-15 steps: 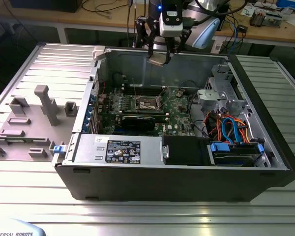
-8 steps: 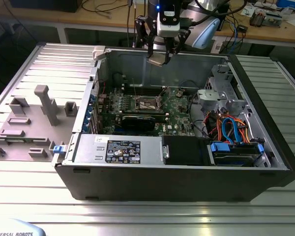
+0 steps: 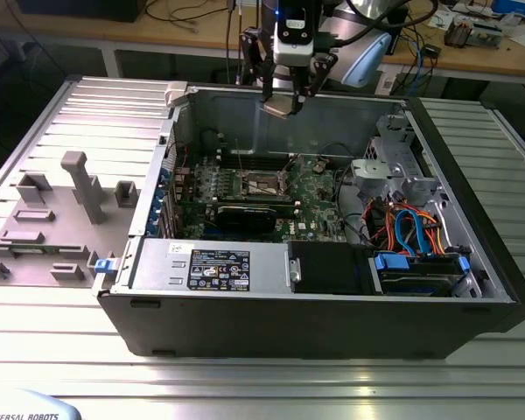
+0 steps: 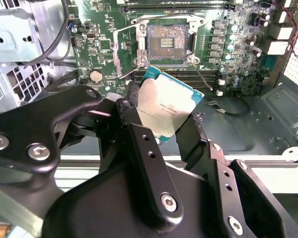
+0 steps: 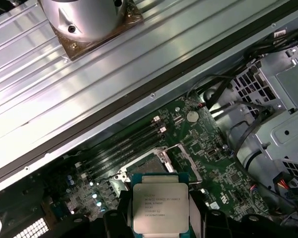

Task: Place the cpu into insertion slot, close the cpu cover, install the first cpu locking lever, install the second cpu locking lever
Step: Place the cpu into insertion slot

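The cpu is clamped by its edges in the gripper, shut upon it, and is kept level well above the uncovered insertion slot, presumably so it can be lowered squarely.

Black case, side open, lies on a ribbed metal table. Green motherboard covers the far half of its floor. A black card stands across the board's near edge. Power supply sits along the near wall at the exterior view's left, with a dark label on top. Silver drive cage is at the exterior view's right. Orange and blue cables lie just near of the cage. Grey fixture blocks stand on the table at the exterior view's left of the case. A blue clip is at the case's near corner. Wooden bench stands far behind, strewn with wires. The second wrist view has a coin cell on the board.
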Controlling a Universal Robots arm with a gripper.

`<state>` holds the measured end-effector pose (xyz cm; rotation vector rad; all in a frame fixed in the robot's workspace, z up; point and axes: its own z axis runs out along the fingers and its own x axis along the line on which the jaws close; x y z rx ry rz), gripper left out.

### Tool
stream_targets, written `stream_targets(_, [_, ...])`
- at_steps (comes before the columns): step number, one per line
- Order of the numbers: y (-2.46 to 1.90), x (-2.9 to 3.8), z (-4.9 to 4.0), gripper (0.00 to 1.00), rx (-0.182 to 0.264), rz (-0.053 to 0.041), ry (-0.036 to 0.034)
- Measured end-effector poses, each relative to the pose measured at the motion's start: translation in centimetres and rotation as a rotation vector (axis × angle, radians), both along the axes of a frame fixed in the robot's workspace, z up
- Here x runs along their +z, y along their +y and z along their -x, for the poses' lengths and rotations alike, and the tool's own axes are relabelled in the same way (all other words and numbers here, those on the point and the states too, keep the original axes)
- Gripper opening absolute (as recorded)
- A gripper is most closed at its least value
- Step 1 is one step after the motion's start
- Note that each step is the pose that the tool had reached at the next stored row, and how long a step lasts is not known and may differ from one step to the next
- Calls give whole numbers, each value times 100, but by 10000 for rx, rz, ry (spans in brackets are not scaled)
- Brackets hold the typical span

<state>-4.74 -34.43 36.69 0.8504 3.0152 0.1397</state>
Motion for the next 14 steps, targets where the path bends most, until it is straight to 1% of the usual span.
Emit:
stream_targets(5, [0,-1,5,54,-376,-1,0])
stream_targets(14, [0,-2,6,54,-432,-1,0])
